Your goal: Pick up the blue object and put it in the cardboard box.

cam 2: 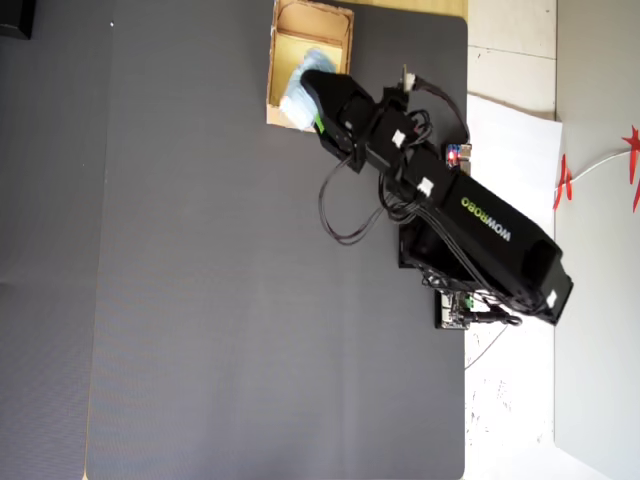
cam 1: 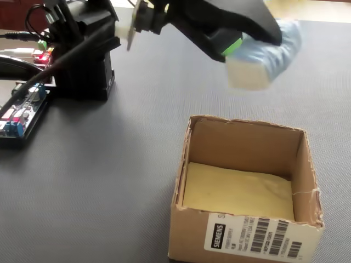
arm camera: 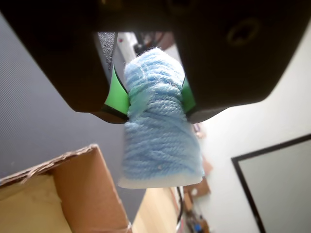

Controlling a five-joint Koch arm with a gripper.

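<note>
Your gripper (arm camera: pixel 154 99) has its jaws clamped on the blue object (arm camera: pixel 158 131), the green pads pressing into its sides at the centre of the wrist view. In the fixed view you hold the roll in the air at upper right, above the far wall of the cardboard box (cam 1: pixel 247 189), which sits on the dark desk (cam 1: pixel 109 164) at lower right.

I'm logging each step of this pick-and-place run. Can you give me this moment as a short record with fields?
held item: blue object, a pale blue yarn-like roll
hand: shut on the blue object, green pads pressing on both sides
height: roll is off the mat, in the air
cardboard box: open, upright, yellowish floor, nothing inside
roll versus box: above the box's rim in the overhead view, not yet inside
surface: dark grey mat
box marking: white barcode label on the near wall in the fixed view
</note>
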